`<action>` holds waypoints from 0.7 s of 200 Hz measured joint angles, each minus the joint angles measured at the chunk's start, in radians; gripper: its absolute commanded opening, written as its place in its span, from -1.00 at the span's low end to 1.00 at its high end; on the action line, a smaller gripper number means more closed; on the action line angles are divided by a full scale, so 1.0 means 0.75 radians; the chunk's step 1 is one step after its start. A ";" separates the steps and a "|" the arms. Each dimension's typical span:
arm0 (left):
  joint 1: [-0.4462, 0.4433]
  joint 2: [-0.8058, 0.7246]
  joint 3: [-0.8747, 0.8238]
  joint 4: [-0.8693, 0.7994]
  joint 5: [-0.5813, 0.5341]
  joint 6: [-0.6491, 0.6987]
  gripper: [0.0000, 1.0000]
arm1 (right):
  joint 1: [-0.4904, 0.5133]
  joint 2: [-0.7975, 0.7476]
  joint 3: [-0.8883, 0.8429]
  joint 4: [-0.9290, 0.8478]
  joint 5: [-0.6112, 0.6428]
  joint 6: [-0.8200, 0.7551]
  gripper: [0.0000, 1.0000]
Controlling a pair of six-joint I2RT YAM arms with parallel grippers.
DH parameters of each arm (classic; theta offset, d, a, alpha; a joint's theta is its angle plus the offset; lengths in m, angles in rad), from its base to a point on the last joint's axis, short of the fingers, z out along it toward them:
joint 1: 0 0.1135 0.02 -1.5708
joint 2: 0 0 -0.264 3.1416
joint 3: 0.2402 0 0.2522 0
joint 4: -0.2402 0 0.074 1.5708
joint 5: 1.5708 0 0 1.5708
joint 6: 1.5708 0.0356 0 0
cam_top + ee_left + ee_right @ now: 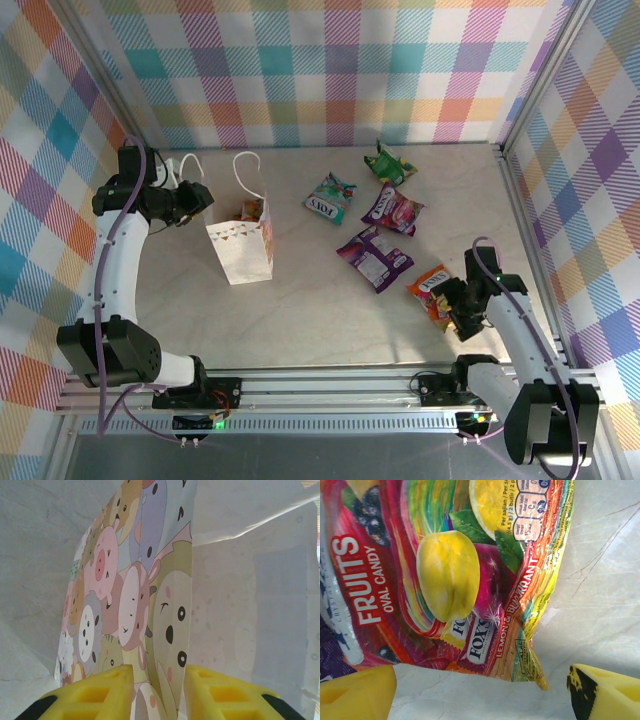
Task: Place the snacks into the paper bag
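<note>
The left gripper (198, 196) is up at the rim of the paper bag (240, 250), which stands upright on the left part of the table (300, 325), its cord handles flopped toward the back wall. In the left wrist view its yellow fingers (105, 692) are partly spread and sit either side of the bag's cartoon-animal side panel (135, 605). The gap is wider than the paper, so they are not clamped on it. I cannot tell whether either pad touches the bag.

The right gripper (453, 300) hangs low over the orange-red packet (432, 287), the snack nearest the arms on the right. Its jaws are spread wide. In the right wrist view the two fingers (355, 695) sit at the bottom corners, and the packet (450, 570), printed "FRUITS OVAL CANDY", lies flat on the table just past the tips, not gripped.

The other snacks lie loose between the bag and the right wall: a purple one (373, 256) near the orange-red one, a pink one (393, 210), a teal one (328, 198) and a green one (390, 162) farthest back.
</note>
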 measured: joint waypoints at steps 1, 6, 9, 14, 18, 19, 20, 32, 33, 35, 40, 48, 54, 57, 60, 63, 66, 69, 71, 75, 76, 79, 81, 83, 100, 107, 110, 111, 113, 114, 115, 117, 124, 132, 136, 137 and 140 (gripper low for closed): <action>-0.001 0.000 0.000 0.000 0.000 -0.001 -0.36 | -0.001 0.002 0.000 0.001 -0.001 0.000 0.77; -0.003 0.001 0.000 0.000 0.000 -0.001 -0.36 | -0.004 0.013 -0.001 0.007 -0.007 -0.001 0.78; -0.004 0.002 0.000 0.000 -0.001 0.000 -0.36 | -0.005 0.018 -0.002 0.010 -0.010 -0.001 0.77; -0.005 0.002 0.000 0.000 -0.001 -0.001 -0.36 | -0.008 0.026 -0.004 0.017 -0.014 -0.001 0.78; -0.006 0.003 0.000 0.000 -0.002 -0.001 -0.36 | -0.010 0.031 -0.006 0.021 -0.017 -0.003 0.78; -0.006 0.004 0.000 0.000 -0.002 0.000 -0.36 | -0.011 0.033 -0.007 0.022 -0.017 -0.004 0.78; -0.007 0.004 0.000 0.000 -0.002 0.000 -0.35 | -0.011 0.033 -0.007 0.023 -0.018 -0.004 0.77; -0.007 0.005 0.000 0.000 -0.002 0.000 -0.35 | -0.013 0.042 -0.011 0.031 -0.022 -0.007 0.78; -0.007 0.005 0.000 0.000 -0.002 -0.001 -0.35 | -0.013 0.042 -0.011 0.031 -0.022 -0.007 0.78; -0.007 0.005 0.000 -0.001 -0.003 0.000 -0.35 | -0.013 0.043 -0.012 0.032 -0.022 -0.010 0.78; -0.007 0.005 0.000 0.000 -0.003 0.000 -0.35 | -0.013 0.044 -0.013 0.035 -0.022 -0.010 0.79; -0.007 0.006 0.000 0.000 -0.003 -0.001 -0.35 | -0.013 0.045 -0.015 0.037 -0.022 -0.015 0.80; -0.007 0.006 0.000 -0.001 -0.003 -0.001 -0.35 | -0.013 0.046 -0.015 0.037 -0.022 -0.016 0.80; -0.007 0.006 0.000 0.000 -0.003 0.000 -0.35 | -0.014 0.047 -0.015 0.037 -0.022 -0.017 0.80; -0.007 0.007 0.000 0.000 -0.003 0.000 -0.35 | -0.014 0.048 -0.015 0.037 -0.022 -0.019 0.80; -0.007 0.007 0.000 0.000 -0.003 0.000 -0.35 | -0.015 0.048 -0.015 0.037 -0.022 -0.020 0.81; -0.007 0.007 0.000 0.000 -0.003 0.000 -0.35 | -0.016 0.049 -0.016 0.037 -0.022 -0.020 0.82; -0.007 0.008 0.000 0.000 -0.003 0.000 -0.34 | -0.018 0.049 -0.016 0.036 -0.022 -0.020 0.82; -0.007 0.008 0.000 0.000 -0.003 0.000 -0.34 | -0.019 0.049 -0.017 0.035 -0.022 -0.020 0.82; -0.007 0.009 0.000 0.000 -0.003 0.000 -0.34 | -0.020 0.049 -0.017 0.035 -0.021 -0.021 0.83; -0.007 0.009 0.000 0.000 -0.003 0.000 -0.34 | -0.021 0.049 -0.018 0.035 -0.021 -0.022 0.83; -0.007 0.010 0.000 0.000 -0.003 -0.001 -0.34 | -0.022 0.049 -0.019 0.034 -0.021 -0.023 0.83; -0.007 0.011 0.000 0.000 -0.003 0.000 -0.34 | -0.023 0.049 -0.020 0.034 -0.021 -0.023 0.84; -0.007 0.011 0.000 0.000 -0.003 0.000 -0.34 | -0.023 0.049 -0.021 0.034 -0.021 -0.024 0.84; -0.007 0.013 0.000 0.000 -0.003 0.000 -0.34 | -0.027 0.050 -0.035 0.037 -0.021 -0.024 0.85; -0.007 0.014 0.000 -0.001 -0.003 0.000 -0.34 | -0.028 0.051 -0.045 0.045 -0.023 -0.024 0.84; -0.007 0.014 0.000 0.000 -0.003 0.000 -0.34 | -0.028 0.052 -0.049 0.048 -0.023 -0.024 0.84; -0.007 0.014 0.000 0.000 -0.003 0.000 -0.34 | -0.028 0.052 -0.050 0.049 -0.023 -0.024 0.84; -0.007 0.014 0.001 -0.001 -0.003 0.000 -0.34 | -0.030 0.054 -0.053 0.051 -0.023 -0.024 0.84; -0.007 0.014 0.001 -0.001 -0.003 0.000 -0.34 | -0.030 0.055 -0.054 0.052 -0.024 -0.024 0.84; -0.007 0.014 0.001 -0.001 -0.003 0.000 -0.34 | -0.030 0.056 -0.055 0.053 -0.025 -0.024 0.84; -0.007 0.014 0.003 -0.002 -0.003 0.000 -0.34 | -0.030 0.059 -0.058 0.055 -0.026 -0.024 0.84; -0.007 0.016 0.006 -0.004 -0.003 0.000 -0.34 | -0.031 0.070 -0.067 0.067 -0.031 -0.024 0.84; -0.008 0.016 0.010 -0.004 -0.003 -0.001 -0.33 | -0.031 0.088 -0.075 0.082 -0.038 -0.025 0.84; -0.009 0.016 0.012 -0.005 -0.003 0.000 -0.33 | -0.031 0.098 -0.078 0.090 -0.042 -0.025 0.84; -0.009 0.016 0.013 -0.005 -0.004 0.000 -0.33 | -0.031 0.099 -0.079 0.091 -0.043 -0.025 0.84; -0.010 0.016 0.014 -0.005 -0.004 0.000 -0.33 | -0.031 0.108 -0.081 0.098 -0.047 -0.025 0.84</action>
